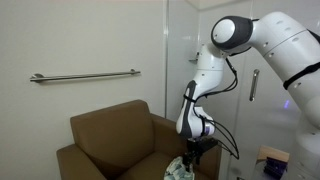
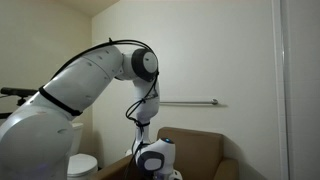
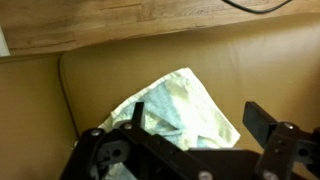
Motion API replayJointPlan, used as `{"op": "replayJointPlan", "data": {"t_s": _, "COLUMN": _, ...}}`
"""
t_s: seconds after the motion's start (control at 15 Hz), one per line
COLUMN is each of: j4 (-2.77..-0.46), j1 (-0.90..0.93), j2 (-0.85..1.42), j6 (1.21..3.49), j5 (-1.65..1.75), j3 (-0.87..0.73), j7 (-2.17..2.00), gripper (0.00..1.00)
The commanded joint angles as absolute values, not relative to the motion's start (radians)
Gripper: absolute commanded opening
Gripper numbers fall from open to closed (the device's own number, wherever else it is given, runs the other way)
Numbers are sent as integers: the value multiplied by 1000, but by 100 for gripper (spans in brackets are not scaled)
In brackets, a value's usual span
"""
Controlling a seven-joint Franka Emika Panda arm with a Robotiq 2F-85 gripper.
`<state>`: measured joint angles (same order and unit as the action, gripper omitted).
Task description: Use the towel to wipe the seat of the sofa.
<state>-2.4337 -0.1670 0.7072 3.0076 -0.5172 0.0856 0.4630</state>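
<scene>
— Counting towels?
— Counting just one towel (image 3: 185, 108), whitish with a pale green pattern, lying rumpled.
— And sofas?
— Seeing one sofa (image 1: 105, 135), brown, showing in both exterior views, carrying one seat (image 3: 270, 70) in the same tan-brown fabric.
— Tools?
— Counting one tool (image 3: 198, 120), hanging from one white arm (image 1: 215, 75) and pointing down at the seat. Seeing two dark fingers (image 3: 258, 122) in the wrist view.
— Noticing anything else?
— Noticing one metal rail (image 1: 85, 76) running along the wall above the sofa's back, and one strip of wooden floor (image 3: 130, 25) showing beyond the seat's edge in the wrist view.
— Gripping anything?
— Gripping nothing. Standing released, jaws spread wide, fingers well apart.
— Placing the towel against the tool?
— Lying on the seat, right under the tool. In the wrist view, filling most of the gap between the two fingers and spilling past one of them toward the picture's left edge. In an exterior view, bunching just below the tool's tip, near the seat's edge.
— Touching?
— Looking very close, yet not managing to tell whether touching or staying just apart.
</scene>
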Motion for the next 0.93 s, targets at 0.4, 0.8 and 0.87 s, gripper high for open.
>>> {"op": "replayJointPlan", "data": {"t_s": 0.4, "j4": -2276, "j1": -301, "j2": 845, "j6": 3051, "j5": -265, "j3": 117, "j7": 327, "gripper": 100}}
{"op": "replayJointPlan", "data": {"t_s": 0.8, "j4": -1858, "j1": -414, "j2": 1065, "j6": 2794, "j5": -126, "j3": 144, "j7": 347, "gripper": 100}}
{"op": "replayJointPlan", "data": {"t_s": 0.87, "j4": -1789, "j1": -428, "j2": 1109, "j6": 2736, "j5": -123, "j3": 159, "j7": 365, "gripper": 100}}
